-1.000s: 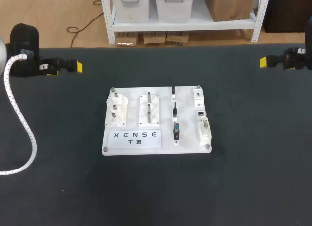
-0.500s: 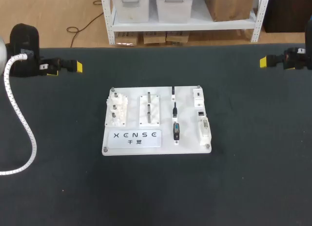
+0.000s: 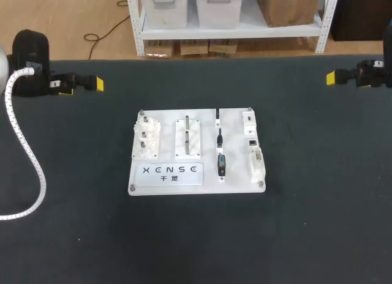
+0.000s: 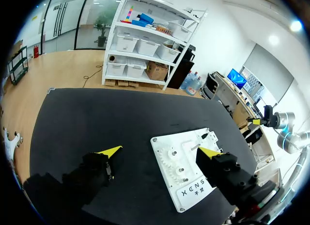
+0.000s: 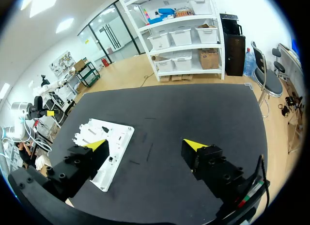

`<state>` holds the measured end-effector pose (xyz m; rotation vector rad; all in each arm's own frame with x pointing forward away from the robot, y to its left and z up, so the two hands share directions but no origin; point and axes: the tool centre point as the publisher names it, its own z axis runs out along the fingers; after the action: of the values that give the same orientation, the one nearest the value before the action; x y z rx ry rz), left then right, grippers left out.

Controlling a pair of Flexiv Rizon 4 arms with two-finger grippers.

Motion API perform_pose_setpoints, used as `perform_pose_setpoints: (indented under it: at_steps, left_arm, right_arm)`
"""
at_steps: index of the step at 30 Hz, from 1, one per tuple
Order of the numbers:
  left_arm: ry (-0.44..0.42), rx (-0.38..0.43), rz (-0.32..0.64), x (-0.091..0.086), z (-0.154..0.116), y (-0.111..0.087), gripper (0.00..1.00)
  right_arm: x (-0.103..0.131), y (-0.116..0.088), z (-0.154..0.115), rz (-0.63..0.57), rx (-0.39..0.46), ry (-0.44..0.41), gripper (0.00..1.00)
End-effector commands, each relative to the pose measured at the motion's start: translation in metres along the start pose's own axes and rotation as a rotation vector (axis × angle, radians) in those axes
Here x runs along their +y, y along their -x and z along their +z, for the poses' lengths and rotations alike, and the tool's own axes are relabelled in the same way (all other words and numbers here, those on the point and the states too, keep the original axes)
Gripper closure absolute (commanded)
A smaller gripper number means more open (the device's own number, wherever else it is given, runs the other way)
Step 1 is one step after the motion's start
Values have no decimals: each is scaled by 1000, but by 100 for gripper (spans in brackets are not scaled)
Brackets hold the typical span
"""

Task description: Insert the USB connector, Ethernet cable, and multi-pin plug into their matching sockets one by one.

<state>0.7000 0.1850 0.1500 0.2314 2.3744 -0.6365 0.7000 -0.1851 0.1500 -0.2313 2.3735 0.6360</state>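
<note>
A white board (image 3: 196, 152) lies at the middle of the black table. On it, in a column, rest three black plugs: the USB connector (image 3: 218, 117), the Ethernet cable plug (image 3: 219, 137) and the multi-pin plug (image 3: 221, 164). Their white sockets (image 3: 253, 143) line the board's right edge. My left gripper (image 3: 92, 84) hovers at the far left, well away from the board, and is open with nothing in it (image 4: 160, 151); the board (image 4: 186, 171) lies ahead between its fingers. My right gripper (image 3: 332, 78) hovers at the far right, open and empty (image 5: 144, 145), with the board (image 5: 116, 142) beyond one finger.
A white gear block (image 3: 146, 138) and a slotted fixture (image 3: 188, 137) stand on the board's left half, above a printed label (image 3: 171, 172). My left arm's white ribbed hose (image 3: 27, 155) hangs over the table's left side. Bare black mat (image 3: 306, 223) surrounds the board.
</note>
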Motion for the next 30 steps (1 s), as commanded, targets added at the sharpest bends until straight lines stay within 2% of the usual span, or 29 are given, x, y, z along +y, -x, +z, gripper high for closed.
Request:
perform_pose_setpoints:
  at_steps: [1,20,24,26,28,29,30]
  left_arm:
    - [0,0,0,0,0,0,0]
    - [0,0,0,0,0,0,0]
    - [0,0,0,0,0,0,0]
    - [0,0,0,0,0,0,0]
    - [0,0,0,0,0,0,0]
    - [0,0,0,0,0,0,0]
    - [0,0,0,0,0,0,0]
  right_arm:
    - [0,0,0,0,0,0,0]
    - [0,0,0,0,0,0,0]
    - [23,1,25,-61,96,-65,0]
    - [36,2,37,-48,122,-102,0]
    - [53,2,51,-50,157,-180,0]
    - [56,3,53,-43,162,-185,0]
    - [67,3,62,-36,202,-229,0]
